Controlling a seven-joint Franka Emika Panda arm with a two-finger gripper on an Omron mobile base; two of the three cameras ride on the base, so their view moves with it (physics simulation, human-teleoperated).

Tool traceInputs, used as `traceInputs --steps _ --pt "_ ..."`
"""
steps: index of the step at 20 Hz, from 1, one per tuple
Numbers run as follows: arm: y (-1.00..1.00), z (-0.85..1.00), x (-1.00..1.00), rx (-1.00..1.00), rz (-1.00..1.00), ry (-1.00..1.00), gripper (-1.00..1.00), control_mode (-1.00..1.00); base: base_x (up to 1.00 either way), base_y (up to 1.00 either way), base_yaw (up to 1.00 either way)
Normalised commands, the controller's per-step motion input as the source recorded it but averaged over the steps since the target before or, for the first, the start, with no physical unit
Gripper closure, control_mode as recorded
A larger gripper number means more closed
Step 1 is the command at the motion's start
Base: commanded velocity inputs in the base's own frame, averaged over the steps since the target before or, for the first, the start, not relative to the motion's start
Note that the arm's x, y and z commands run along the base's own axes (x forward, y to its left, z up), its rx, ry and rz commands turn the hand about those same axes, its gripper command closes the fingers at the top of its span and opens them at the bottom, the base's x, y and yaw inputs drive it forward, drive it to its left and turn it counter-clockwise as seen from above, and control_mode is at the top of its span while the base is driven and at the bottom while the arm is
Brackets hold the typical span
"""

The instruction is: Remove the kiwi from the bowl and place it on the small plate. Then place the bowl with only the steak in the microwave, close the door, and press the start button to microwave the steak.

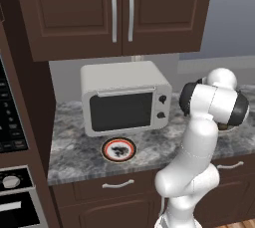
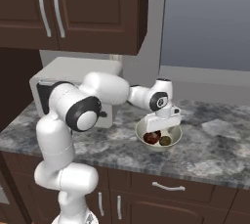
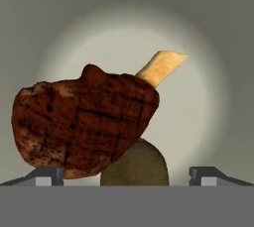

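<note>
Two dark fingertips [image 3: 49,175] of the gripper [image 2: 162,126] stand spread wide, empty, poised just above the bowl [image 2: 141,131]. Inside the bowl, the kiwi [image 3: 135,165] lies between the fingertips, tucked partly under the steak [image 3: 82,122], which leans on it. Judging by this, the first step, lifting the kiwi out, is in hand. Next, the gripper needs to descend and pinch the kiwi alone, then carry it well away from the bowl to the small plate [image 1: 118,149], before the white countertop oven [image 1: 125,97].
</note>
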Motion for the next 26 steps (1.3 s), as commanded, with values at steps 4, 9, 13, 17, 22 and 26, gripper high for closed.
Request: traceInputs --steps 4,9,13,17,22,26 --pt "-0.2 -0.18 -0.02 0.0 0.04 0.0 -1.0 -1.0 0.0 0.0 0.0" --pt "-0.12 -0.07 -0.25 0.0 0.03 0.0 -1.0 -1.0 0.0 0.0 0.0" --pt "0.0 -0.18 -0.14 0.0 0.05 0.0 -1.0 -1.0 0.0 0.0 0.0" --pt "0.0 -0.36 -0.03 0.0 0.06 0.0 -1.0 -1.0 0.0 0.0 0.0" --pt "0.01 -0.33 -0.01 0.0 0.06 0.0 1.0 -1.0 0.0 0.0 0.0" --pt "0.04 0.28 -0.2 0.0 0.05 -0.25 1.0 -1.0 0.0 0.0 0.0"
